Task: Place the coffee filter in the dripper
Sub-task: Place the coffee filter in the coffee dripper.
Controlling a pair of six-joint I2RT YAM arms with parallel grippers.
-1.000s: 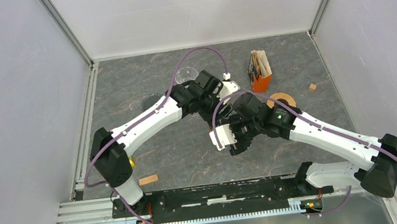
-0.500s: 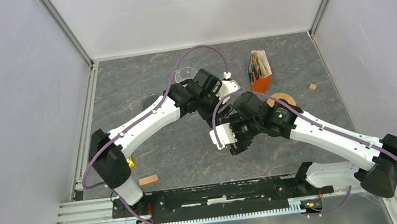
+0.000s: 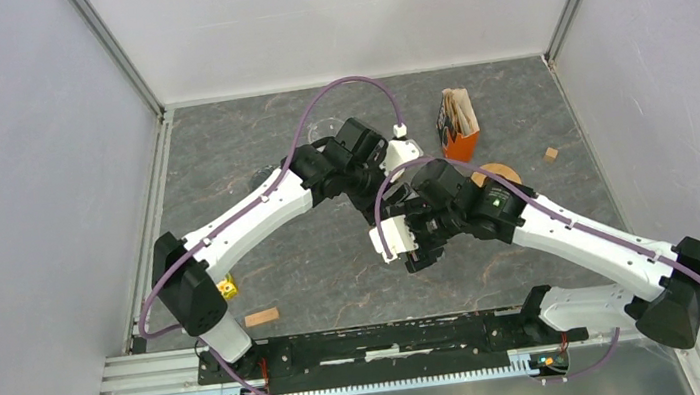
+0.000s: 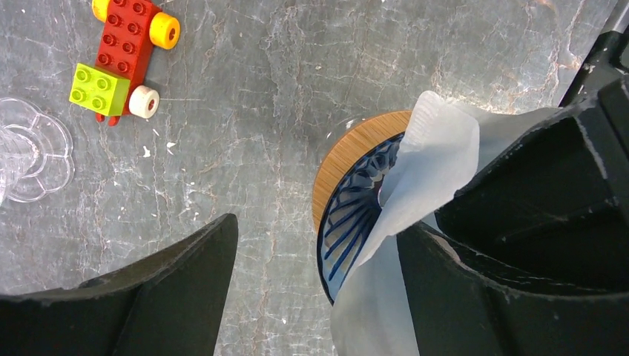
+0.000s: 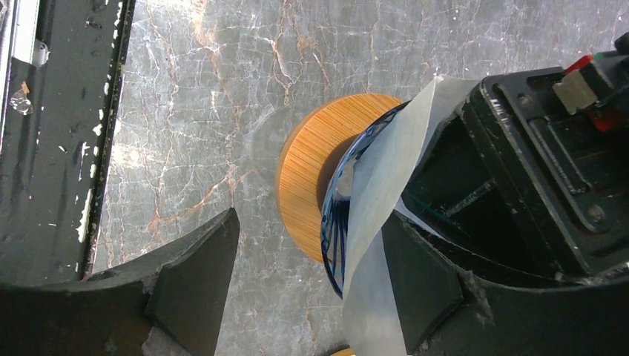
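Note:
The dripper point(image 4: 354, 211) is blue ribbed glass on a round wooden collar point(image 4: 348, 159) and stands on the stone table. It also shows in the right wrist view point(image 5: 337, 200). The white paper coffee filter point(image 4: 415, 215) leans into the dripper's mouth, against the right finger of each gripper; it also shows in the right wrist view point(image 5: 378, 200). My left gripper point(image 4: 319, 245) is open and straddles the dripper. My right gripper point(image 5: 311, 245) is open over the same dripper from the other side. In the top view both wrists point(image 3: 397, 202) hide the dripper and filter.
An orange box of filters point(image 3: 459, 126) stands at the back right, with a wooden ring point(image 3: 501, 175) and a small wooden cube point(image 3: 550, 154) near it. A wooden block point(image 3: 261, 317) lies front left. A Lego car point(image 4: 122, 59) and a clear glass piece point(image 4: 30, 148) lie behind the dripper.
The left arm has risen slightly. The right arm has barely moved. Both wrists stay over the same spot.

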